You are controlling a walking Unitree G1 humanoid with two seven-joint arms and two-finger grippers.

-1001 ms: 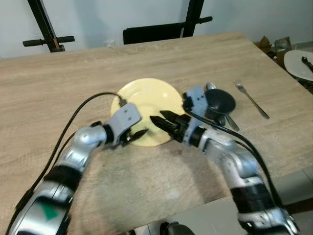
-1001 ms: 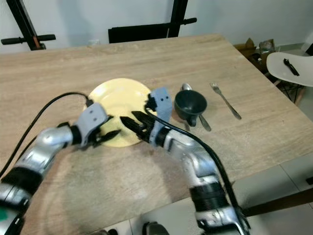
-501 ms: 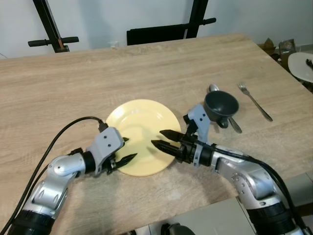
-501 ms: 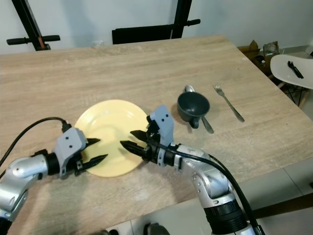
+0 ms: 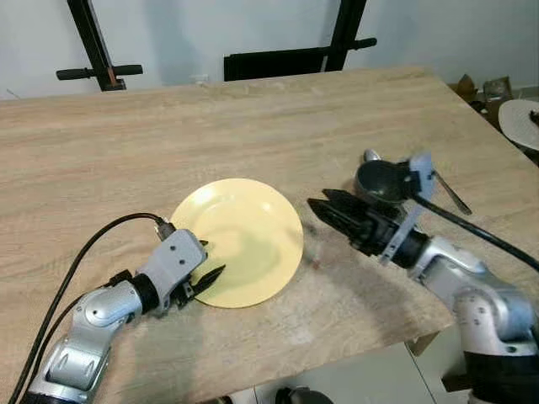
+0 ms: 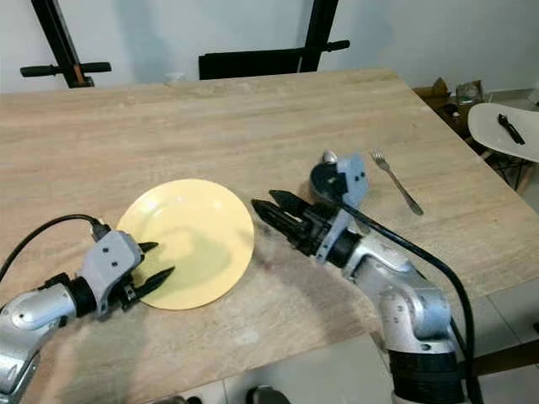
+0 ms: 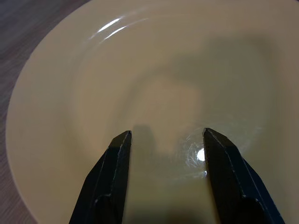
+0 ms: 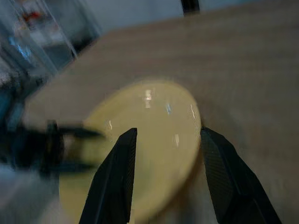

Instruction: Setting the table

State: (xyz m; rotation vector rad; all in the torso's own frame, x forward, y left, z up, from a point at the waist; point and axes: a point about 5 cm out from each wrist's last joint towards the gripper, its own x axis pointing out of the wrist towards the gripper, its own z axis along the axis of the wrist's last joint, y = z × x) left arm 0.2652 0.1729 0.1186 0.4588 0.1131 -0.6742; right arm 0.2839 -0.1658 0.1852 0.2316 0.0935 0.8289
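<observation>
A yellow plate [image 5: 244, 231] lies on the wooden table [image 5: 253, 118], close to the front edge. My left gripper [image 5: 212, 259] is open at the plate's near-left rim, its fingertips [image 7: 125, 135] just above the plate [image 7: 154, 70]. My right gripper [image 5: 322, 204] is open too, a little to the right of the plate and apart from it; in its wrist view the plate [image 8: 149, 140] lies ahead between its fingers [image 8: 117, 177]. Behind the right wrist stands a dark cup [image 5: 381, 180], with a spoon [image 5: 369, 156] and a fork [image 5: 452, 193] beside it.
The table's front edge [image 5: 354, 345] runs just below both arms. A black chair [image 5: 278, 61] and black stand legs [image 5: 93, 59] are behind the far edge. A white round table [image 6: 505, 126] stands off to the right.
My right gripper has drawn back to the right, off the plate's rim. The plate has come toward the front edge, away from the cup. My left gripper stays at the near-left rim.
</observation>
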